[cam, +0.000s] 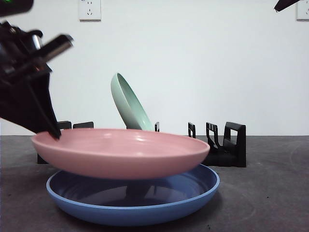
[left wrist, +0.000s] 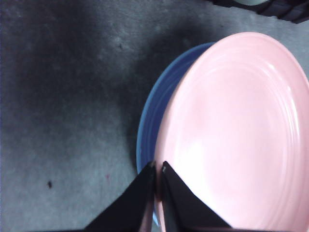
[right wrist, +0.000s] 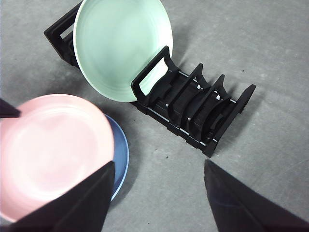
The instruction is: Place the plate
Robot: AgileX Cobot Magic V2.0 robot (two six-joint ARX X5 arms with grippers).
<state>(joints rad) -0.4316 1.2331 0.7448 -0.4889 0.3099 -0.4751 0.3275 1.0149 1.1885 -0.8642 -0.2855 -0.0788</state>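
A pink plate [cam: 120, 151] hangs level just above a blue plate [cam: 133, 203] that lies flat on the table. My left gripper [left wrist: 157, 170] is shut on the pink plate's [left wrist: 236, 130] rim, at the left in the front view [cam: 50, 126]. The blue plate [left wrist: 157, 106] shows as a crescent under the pink one. A green plate [cam: 128, 104] leans in a slot of the black dish rack [cam: 224, 145] behind. From high above, my right gripper [right wrist: 159, 181] stands open with nothing between its jaws, over the pink plate [right wrist: 48, 150], blue plate [right wrist: 120, 154], green plate [right wrist: 120, 46] and rack [right wrist: 198, 111].
The rack has several free slots to the right of the green plate. The grey table [cam: 270, 193] lies bare to the right of the plates. A white wall with sockets [cam: 90, 9] stands behind.
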